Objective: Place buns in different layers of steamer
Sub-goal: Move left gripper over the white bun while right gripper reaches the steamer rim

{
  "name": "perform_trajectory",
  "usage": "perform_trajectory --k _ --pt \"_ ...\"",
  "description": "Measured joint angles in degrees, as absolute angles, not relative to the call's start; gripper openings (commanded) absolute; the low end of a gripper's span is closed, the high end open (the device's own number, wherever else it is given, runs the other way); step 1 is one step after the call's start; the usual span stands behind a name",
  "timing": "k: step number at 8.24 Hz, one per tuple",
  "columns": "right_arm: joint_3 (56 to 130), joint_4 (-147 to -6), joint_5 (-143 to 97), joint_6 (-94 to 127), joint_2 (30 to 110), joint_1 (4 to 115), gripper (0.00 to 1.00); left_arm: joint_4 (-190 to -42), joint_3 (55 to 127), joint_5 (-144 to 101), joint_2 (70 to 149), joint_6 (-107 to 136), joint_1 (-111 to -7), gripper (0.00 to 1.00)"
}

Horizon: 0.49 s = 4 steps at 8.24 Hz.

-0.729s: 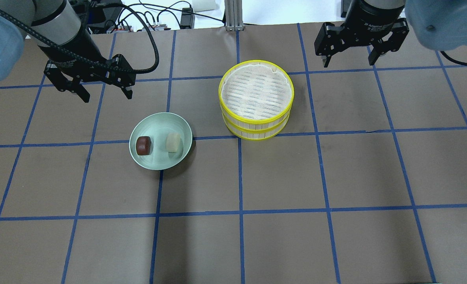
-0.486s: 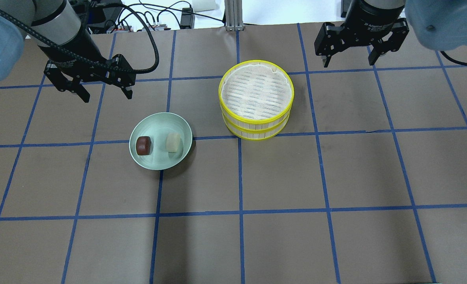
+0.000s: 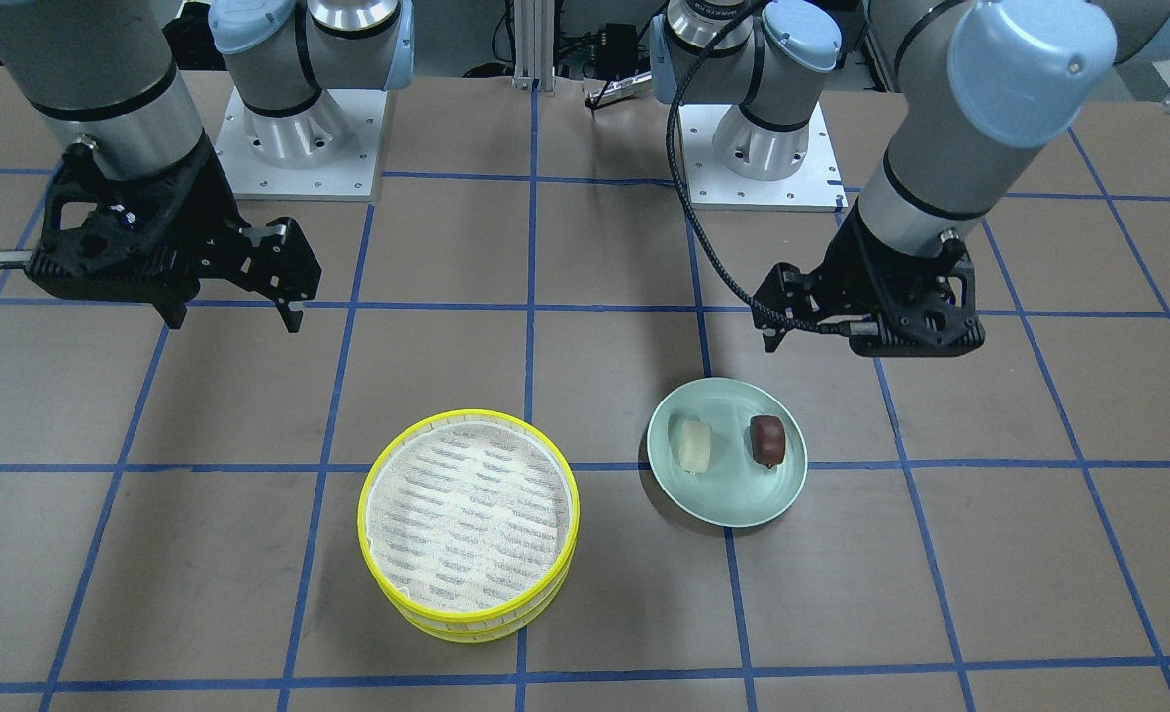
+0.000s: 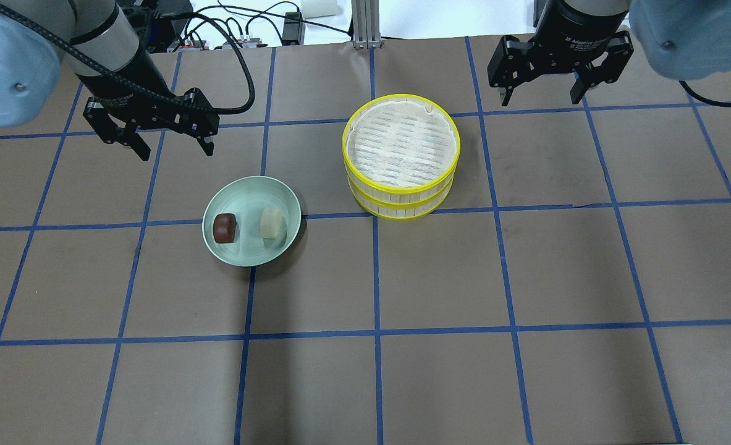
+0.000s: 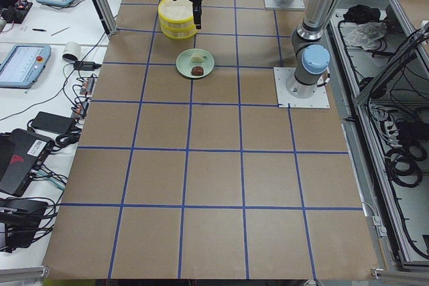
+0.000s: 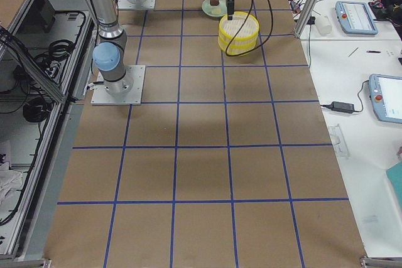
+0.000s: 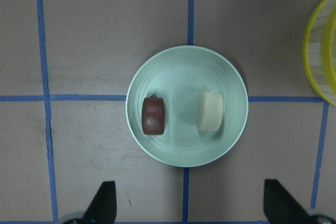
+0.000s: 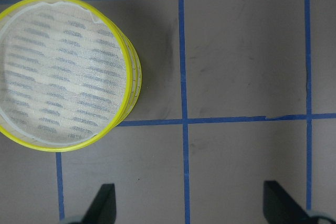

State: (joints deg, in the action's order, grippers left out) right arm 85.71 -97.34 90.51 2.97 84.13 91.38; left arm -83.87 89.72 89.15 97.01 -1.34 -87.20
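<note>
Jaws spread wide, gripping nothing, on left gripper and right gripper overhead. Cream bun and brown bun side by side, not touching, on green plate; steamer near its right, two trays stacked. Front view: left gripper behind plate, right gripper behind and aside of steamer. Left wrist: plate and both buns ahead of parted jaws. Right wrist: steamer at upper left, clear of jaws.
</note>
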Motion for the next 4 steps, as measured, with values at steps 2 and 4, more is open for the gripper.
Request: perform_trajectory --k 2,4 --pt "88.0 -106.3 90.4 2.7 79.1 91.6 1.0 -74.1 92.4 88.7 101.4 -1.6 -87.4 1.0" --pt "89.2 -114.2 90.4 3.4 73.4 92.9 1.0 -67.4 94.3 86.9 105.9 -1.6 -88.4 1.0"
